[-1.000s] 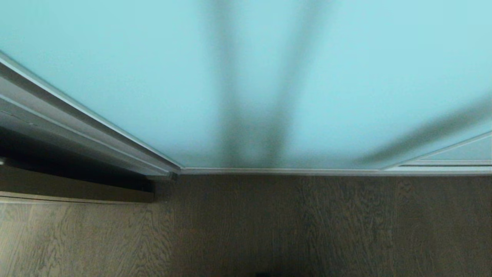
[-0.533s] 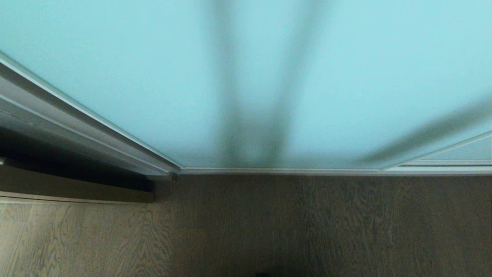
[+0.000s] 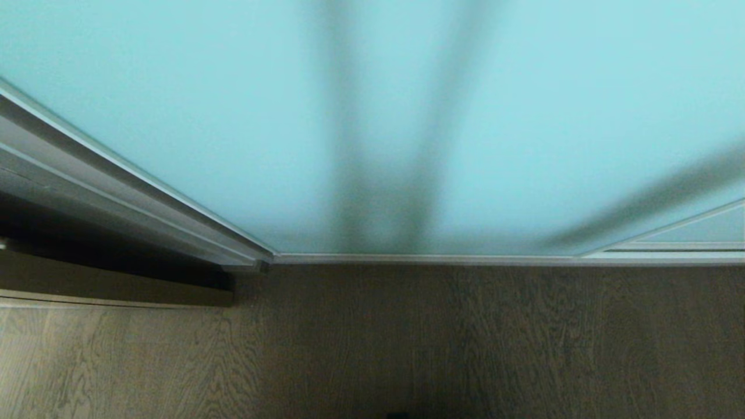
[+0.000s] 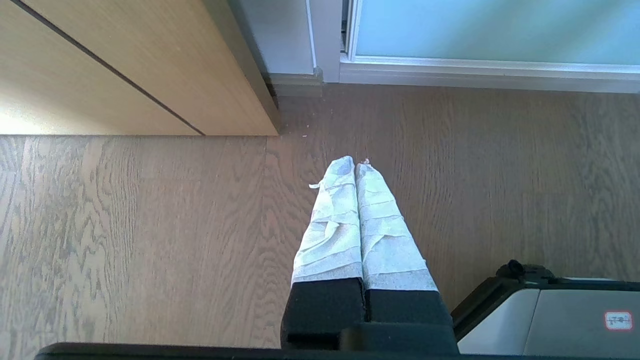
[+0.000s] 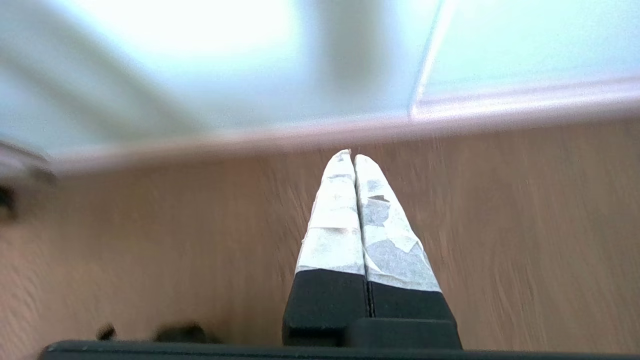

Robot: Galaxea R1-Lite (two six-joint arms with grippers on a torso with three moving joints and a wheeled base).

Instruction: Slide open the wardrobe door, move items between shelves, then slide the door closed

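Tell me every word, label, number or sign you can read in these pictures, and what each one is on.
No text can be read anywhere.
Red-outlined sticker on the grey robot base, left wrist view: too small to read.
Frosted sliding wardrobe door, wooden floor, tape-wrapped left gripper and right gripper: no markings.

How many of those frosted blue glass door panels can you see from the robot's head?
2. The big sliding wardrobe door fills most of the head view. A second panel peeks out at its lower right corner. More may lie outside the picture.
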